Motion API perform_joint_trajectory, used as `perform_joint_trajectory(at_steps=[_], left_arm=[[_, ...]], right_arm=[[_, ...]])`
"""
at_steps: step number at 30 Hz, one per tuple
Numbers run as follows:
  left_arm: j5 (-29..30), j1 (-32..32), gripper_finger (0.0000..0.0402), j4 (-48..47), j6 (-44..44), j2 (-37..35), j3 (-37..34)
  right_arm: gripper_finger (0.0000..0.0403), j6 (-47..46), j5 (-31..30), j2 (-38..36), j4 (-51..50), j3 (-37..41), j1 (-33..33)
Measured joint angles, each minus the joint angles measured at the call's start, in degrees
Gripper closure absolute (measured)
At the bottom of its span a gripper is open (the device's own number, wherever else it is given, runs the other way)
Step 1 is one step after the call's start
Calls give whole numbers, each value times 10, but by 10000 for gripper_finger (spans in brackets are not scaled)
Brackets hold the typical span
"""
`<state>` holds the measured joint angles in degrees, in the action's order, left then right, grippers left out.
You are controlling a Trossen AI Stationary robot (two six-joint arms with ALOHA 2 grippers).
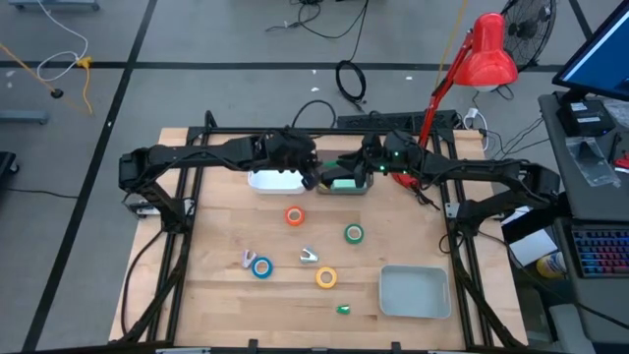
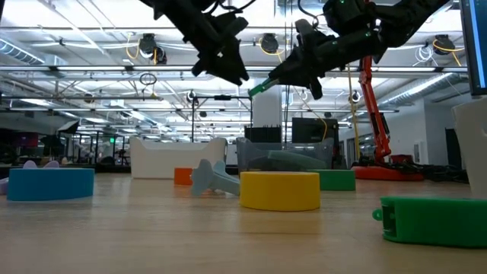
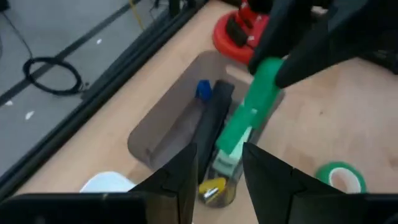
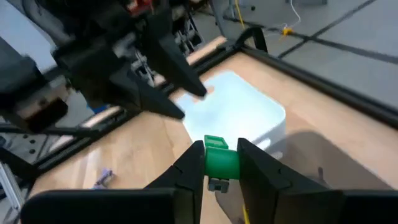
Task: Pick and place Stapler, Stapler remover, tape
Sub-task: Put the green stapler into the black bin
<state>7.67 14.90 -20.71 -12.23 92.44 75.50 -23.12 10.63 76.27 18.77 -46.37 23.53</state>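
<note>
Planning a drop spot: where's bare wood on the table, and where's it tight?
Free: the left side, left of the blue tape, and the strip between orange tape and green tape. Crowded: the back middle, where both grippers hang over the white bin and clear bin.

Right gripper [image 4: 217,163], dark fingers, shut on a bright green stapler [image 4: 219,160]. Below the jaws: translucent grey bin [image 3: 163,130] holding black, blue and yellow items. White tray [image 1: 274,181] beside it, under the black left gripper [image 3: 217,168]. Tape rolls: orange [image 1: 294,216], green [image 1: 354,233], blue [image 1: 261,267], yellow [image 1: 326,278], pale cores. Light wood table [image 1: 216,295], pale grey-green tray [image 1: 414,291], red lamp [image 1: 488,54].
</note>
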Motion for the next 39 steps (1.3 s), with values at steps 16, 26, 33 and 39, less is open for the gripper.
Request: perform_joint_trajectory(at_steps=[16, 26, 33, 39], left_arm=[[-19, 14, 273, 9, -10, 1, 0], [-31, 13, 273, 41, -18, 1, 0], [-39, 11, 273, 60, -18, 1, 0], [-52, 5, 273, 15, -44, 1, 0]], right_arm=[[336, -26, 15, 0, 47, 0, 0], [336, -34, 21, 0, 84, 0, -1], [336, -37, 17, -1, 87, 0, 0], [336, -37, 9, 0, 91, 0, 0]])
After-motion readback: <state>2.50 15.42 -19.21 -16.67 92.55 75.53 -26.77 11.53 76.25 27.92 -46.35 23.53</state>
